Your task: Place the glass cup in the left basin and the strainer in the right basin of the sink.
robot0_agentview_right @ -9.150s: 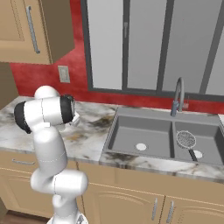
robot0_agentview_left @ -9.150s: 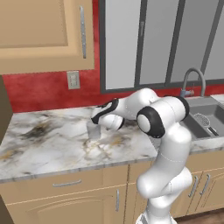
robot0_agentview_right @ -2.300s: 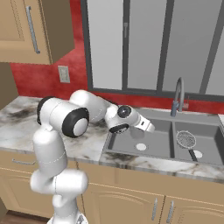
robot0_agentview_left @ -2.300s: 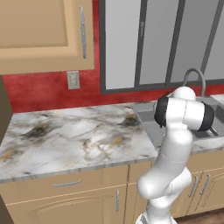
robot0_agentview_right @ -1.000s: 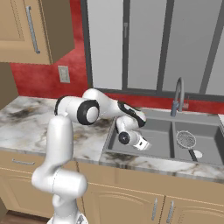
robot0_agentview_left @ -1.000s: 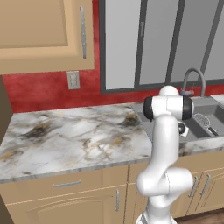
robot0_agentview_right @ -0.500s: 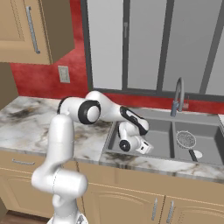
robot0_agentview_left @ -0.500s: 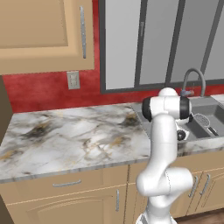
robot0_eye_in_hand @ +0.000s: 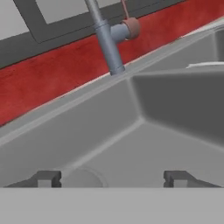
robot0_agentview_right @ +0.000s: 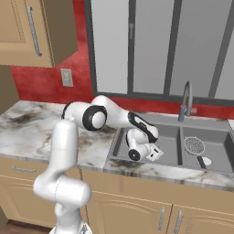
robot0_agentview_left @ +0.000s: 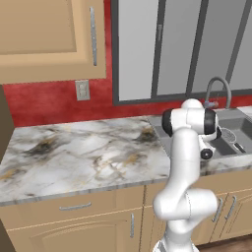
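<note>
Matte grey sink [robot0_agentview_right: 137,137], wire-mesh metal strainer [robot0_agentview_right: 194,146], glossy veined marble counter [robot0_agentview_left: 74,152], wooden cabinets [robot0_agentview_left: 44,39].

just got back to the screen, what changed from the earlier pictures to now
The arm swung from the marble counter right to the sink and lowered the gripper into the left basin. Its jaws, shut a second ago, now stand open. The glass cup can't be made out. The strainer stayed in the right basin.
</note>
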Tool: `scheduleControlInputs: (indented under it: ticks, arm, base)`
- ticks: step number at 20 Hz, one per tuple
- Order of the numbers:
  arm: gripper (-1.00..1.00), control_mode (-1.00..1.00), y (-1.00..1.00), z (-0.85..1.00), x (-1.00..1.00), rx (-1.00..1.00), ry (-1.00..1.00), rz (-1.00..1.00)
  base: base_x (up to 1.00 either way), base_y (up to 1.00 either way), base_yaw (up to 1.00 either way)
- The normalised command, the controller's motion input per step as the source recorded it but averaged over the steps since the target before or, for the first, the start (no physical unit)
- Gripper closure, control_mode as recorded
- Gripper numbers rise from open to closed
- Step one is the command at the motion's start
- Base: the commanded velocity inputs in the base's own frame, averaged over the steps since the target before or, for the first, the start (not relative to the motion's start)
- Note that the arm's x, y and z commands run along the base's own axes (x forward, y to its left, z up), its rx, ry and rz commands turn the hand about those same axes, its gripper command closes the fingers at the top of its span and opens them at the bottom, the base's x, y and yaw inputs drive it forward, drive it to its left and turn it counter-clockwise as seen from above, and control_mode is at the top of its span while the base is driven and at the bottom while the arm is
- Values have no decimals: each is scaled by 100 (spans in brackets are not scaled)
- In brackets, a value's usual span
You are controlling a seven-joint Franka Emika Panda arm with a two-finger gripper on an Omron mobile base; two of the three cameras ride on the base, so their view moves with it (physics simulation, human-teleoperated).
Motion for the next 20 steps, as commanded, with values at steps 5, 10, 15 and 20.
scheduleControlInputs:
  ticks: [5, 10, 15, 20]
  arm:
    - [-100, -100, -6, 34, 0, 8, -11, 0]
    - [-100, -100, 0, 57, 0, 11, -11, 3]
    - [-100, -100, 0, 50, 0, 22, -3, 6]
    - [-100, -100, 0, 52, -1, 26, 0, 11]
  base:
    - [0, 0, 0]
    - [0, 0, 0]
    - [0, 0, 0]
    - [0, 0, 0]
